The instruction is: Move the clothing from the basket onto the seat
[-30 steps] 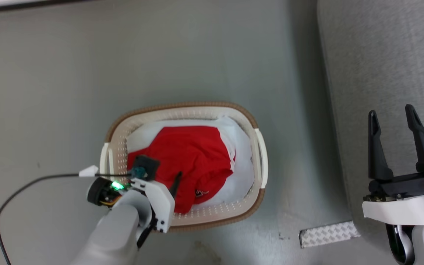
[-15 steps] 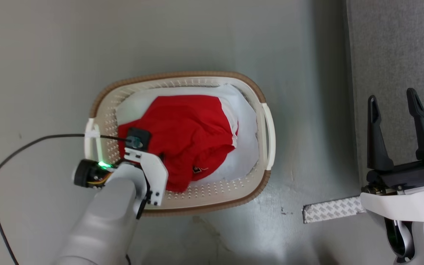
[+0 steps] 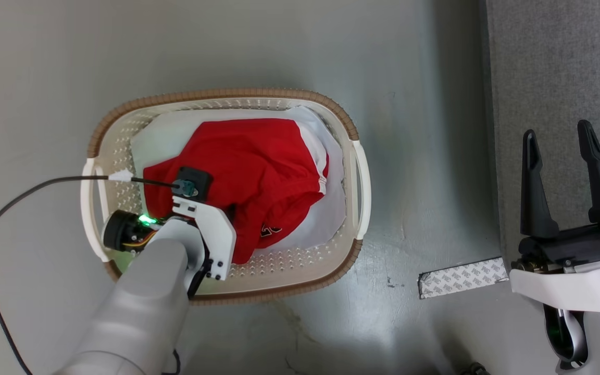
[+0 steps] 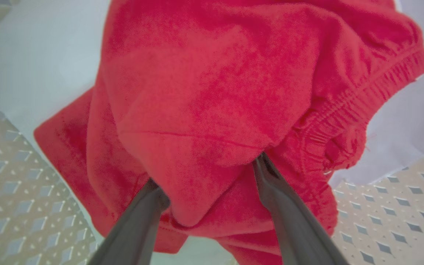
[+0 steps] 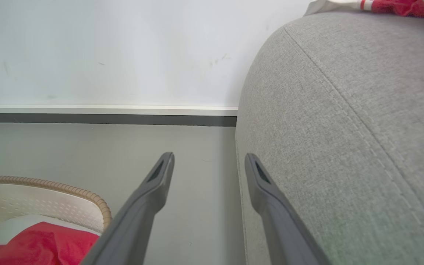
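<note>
Straddling a fold of the clothing, the left gripper stood spread wide, tips in the red cloth, likely ready to pinch it. The clothing lay in the basket; the right gripper hung parted, empty, beside the seat.

Grey floor, white sheet, patterned silver strip on the floor, white wall, dark baseboard

Home-like living room, grey fabric sofa, laundry basket on smooth grey floor, white wall with dark skirting
</note>
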You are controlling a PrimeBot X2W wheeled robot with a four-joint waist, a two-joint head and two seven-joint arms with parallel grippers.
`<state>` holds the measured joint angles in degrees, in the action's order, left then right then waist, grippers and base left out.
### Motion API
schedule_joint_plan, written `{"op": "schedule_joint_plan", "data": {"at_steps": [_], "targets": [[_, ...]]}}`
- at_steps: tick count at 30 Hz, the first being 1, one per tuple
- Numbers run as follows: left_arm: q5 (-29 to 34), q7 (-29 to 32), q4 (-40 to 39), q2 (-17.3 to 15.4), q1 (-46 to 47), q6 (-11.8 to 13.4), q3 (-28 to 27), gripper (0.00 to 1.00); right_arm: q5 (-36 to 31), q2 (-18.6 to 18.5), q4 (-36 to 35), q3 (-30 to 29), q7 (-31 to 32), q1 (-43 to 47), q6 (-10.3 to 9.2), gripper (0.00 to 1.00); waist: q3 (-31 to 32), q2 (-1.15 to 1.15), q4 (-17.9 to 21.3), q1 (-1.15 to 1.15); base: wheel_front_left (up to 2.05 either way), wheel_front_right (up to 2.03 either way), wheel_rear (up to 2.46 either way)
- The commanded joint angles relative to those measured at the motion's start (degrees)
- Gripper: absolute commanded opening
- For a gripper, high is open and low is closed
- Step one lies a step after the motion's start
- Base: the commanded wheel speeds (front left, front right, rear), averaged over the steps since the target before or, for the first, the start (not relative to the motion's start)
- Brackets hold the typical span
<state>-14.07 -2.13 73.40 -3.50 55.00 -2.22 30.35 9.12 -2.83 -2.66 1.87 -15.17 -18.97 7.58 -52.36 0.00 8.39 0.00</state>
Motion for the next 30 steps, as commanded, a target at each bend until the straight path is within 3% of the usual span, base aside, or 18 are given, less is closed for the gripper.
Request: {"op": "schedule_joint_plan", "data": {"at_steps": [1,11,12,14,15,22,30], "targets": [[-0.4,-0.7,0.2,-0.1,0.6,0.1,0.2,1.00,0.5,-0.1,0.1,0.1,0.0,-0.9,-0.16,1.00,-0.2,0.00,0.0,0.00,0.00,0.00,0.00],[-1.3,-1.5,0.3,0.3,1.5,-0.5,1.3,1.00,-0.8,-0.1,-0.5,-0.6,0.1,-0.5,-0.14,1.00,-2.7,0.00,-0.3,0.00,0.00,0.00,0.00],[-1.4,-2.0,0.2,0.3,1.6,-0.7,1.5,0.91,-0.9,-0.1,-0.5,-0.6,0.1,-0.3,-0.13,1.00,-2.8,0.00,-0.4,0.00,0.00,0.00,0.00],[-1.9,-3.2,-0.2,0.4,1.8,-1.3,1.8,0.07,-1.2,-0.1,-0.6,-0.6,0.1,0.0,-0.13,1.00,-3.0,0.00,-0.5,0.00,0.00,0.00,0.00],[-2.1,-3.8,-0.6,0.5,1.8,-1.6,2.1,0.00,-1.3,-0.1,-0.6,-0.7,0.1,0.1,-0.12,1.00,-3.0,0.00,-0.6,0.00,0.00,0.00,0.00],[-7.3,-8.1,-5.7,0.5,-0.2,-4.2,4.5,0.00,-1.7,-0.1,0.3,-0.2,0.1,-1.3,-0.07,1.00,-1.3,0.00,-1.7,0.00,0.00,0.00,0.00],[-13.9,-12.8,-9.6,0.5,-6.0,-5.0,4.2,0.00,-1.7,-0.1,3.5,0.2,0.0,-0.9,-0.09,1.00,9.0,0.00,-4.1,0.00,0.00,0.00,0.00]]}}
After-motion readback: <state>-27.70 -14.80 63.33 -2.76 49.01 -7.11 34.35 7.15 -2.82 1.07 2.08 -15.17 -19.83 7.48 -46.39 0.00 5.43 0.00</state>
